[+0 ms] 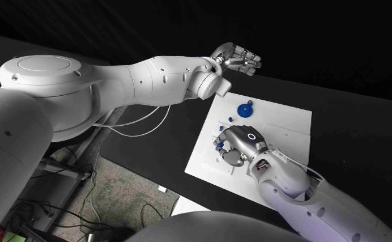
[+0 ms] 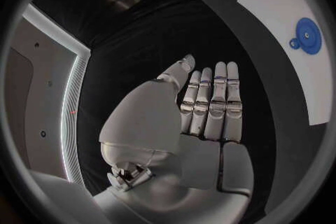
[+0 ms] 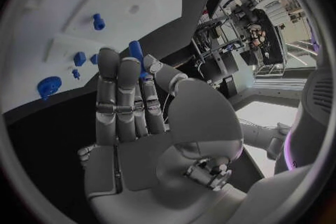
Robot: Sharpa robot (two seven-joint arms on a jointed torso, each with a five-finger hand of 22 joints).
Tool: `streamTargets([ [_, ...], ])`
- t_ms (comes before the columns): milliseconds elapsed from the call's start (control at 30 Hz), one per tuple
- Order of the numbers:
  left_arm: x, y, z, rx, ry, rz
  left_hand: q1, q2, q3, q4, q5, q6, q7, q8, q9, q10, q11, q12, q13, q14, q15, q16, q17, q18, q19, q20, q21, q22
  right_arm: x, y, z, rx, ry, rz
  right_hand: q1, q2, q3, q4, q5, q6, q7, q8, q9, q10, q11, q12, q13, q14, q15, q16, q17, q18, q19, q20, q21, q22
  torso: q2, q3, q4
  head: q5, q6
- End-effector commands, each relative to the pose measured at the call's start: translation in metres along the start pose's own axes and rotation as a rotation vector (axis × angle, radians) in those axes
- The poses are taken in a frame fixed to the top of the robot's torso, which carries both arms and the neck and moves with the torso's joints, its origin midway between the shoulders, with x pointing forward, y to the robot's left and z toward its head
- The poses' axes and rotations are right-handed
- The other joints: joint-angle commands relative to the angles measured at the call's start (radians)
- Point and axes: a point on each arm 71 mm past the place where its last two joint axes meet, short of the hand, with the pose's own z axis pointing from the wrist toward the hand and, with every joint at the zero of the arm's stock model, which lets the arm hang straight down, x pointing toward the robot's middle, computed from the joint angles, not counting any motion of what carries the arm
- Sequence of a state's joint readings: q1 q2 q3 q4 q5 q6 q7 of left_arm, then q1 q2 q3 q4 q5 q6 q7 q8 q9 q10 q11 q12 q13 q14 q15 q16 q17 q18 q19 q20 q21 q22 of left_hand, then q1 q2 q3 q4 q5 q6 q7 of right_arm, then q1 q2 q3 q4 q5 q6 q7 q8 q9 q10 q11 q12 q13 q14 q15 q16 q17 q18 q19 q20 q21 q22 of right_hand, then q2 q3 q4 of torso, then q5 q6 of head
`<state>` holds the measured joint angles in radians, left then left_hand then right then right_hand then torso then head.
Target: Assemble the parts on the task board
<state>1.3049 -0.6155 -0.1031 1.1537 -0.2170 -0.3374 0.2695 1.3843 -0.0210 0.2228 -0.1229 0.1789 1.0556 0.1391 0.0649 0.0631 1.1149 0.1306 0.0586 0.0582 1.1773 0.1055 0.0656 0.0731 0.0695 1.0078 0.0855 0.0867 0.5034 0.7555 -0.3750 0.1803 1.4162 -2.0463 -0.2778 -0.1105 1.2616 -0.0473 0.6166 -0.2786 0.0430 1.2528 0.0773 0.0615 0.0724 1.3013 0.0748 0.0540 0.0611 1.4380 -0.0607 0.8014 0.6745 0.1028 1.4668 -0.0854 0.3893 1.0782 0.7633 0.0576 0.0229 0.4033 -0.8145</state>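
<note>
A: At the left of the black bench (image 1: 343,106), what is the robot's left silver many-fingered hand (image 1: 237,59) doing?

B: It hangs over the bare bench beyond the far edge of the white rectangular task board (image 1: 282,118). The left wrist view shows its fingers (image 2: 210,103) straight, side by side, grasping nothing: released.

A: And on the board itself?

B: A round blue gear-like disc (image 1: 245,109) lies flat near the far edge, apart from both hands. Nearer the robot, several small blue parts (image 1: 221,127) sit close together on the board; whether each is seated in a socket or merely lying there cannot be told.

A: Further right?

B: The right silver many-fingered hand (image 1: 238,144) rests low over the middle of the board, just beside those small parts. In the right wrist view a blue cylindrical peg (image 3: 136,56) is pinched between thumb and fingers (image 3: 119,95), raised clear of the board.

A: How far along is the assembly?

B: Judged early to middle. The peg is in hand but not yet placed, the disc appears untouched, and the small parts still look unassembled.
</note>
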Motion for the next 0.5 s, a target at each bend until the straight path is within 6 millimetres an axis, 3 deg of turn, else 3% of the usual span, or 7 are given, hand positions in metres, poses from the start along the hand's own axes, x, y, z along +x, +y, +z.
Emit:
streamTargets([
  [33, 0.002, -0.002, 0.001, 0.013, 0.016, -0.004, 0.007, 0.001, -0.001, 0.0, -0.003, 0.003, 0.003, -0.002, -0.001, -0.008, 0.001, 0.001, -0.001, 0.006, 0.001, -0.001, 0.001, 0.004, -0.007, 0.0, 0.005, 0.001, 0.007, 0.002, -0.001, -0.026, 0.034, -0.01, 0.003, 0.007, 0.003, -0.003, 0.005, 0.003, 0.003, 0.003, 0.001, 0.055, -0.05, 0.007, 0.001, 0.001, -0.006, -0.004, 0.001, 0.018, 0.026, -0.006, -0.006, 0.002, 0.0, 0.0004, 0.0001, 0.005, -0.004],
  [500, 0.001, -0.002, 0.0, 0.01, 0.016, -0.004, 0.007, 0.002, -0.001, -0.002, -0.005, 0.002, 0.003, -0.002, -0.001, -0.009, 0.001, 0.001, -0.001, 0.005, 0.002, -0.002, 0.001, 0.004, -0.011, 0.001, 0.005, 0.017, 0.021, 0.002, -0.005, -0.029, 0.079, -0.013, 0.003, 0.008, 0.003, -0.004, 0.005, 0.002, 0.004, 0.003, 0.001, 0.054, -0.05, 0.007, 0.001, 0.002, -0.006, -0.007, 0.003, 0.018, 0.027, -0.006, -0.012, 0.004, 0.0, 0.002, -0.0013, 0.021, -0.011],
])
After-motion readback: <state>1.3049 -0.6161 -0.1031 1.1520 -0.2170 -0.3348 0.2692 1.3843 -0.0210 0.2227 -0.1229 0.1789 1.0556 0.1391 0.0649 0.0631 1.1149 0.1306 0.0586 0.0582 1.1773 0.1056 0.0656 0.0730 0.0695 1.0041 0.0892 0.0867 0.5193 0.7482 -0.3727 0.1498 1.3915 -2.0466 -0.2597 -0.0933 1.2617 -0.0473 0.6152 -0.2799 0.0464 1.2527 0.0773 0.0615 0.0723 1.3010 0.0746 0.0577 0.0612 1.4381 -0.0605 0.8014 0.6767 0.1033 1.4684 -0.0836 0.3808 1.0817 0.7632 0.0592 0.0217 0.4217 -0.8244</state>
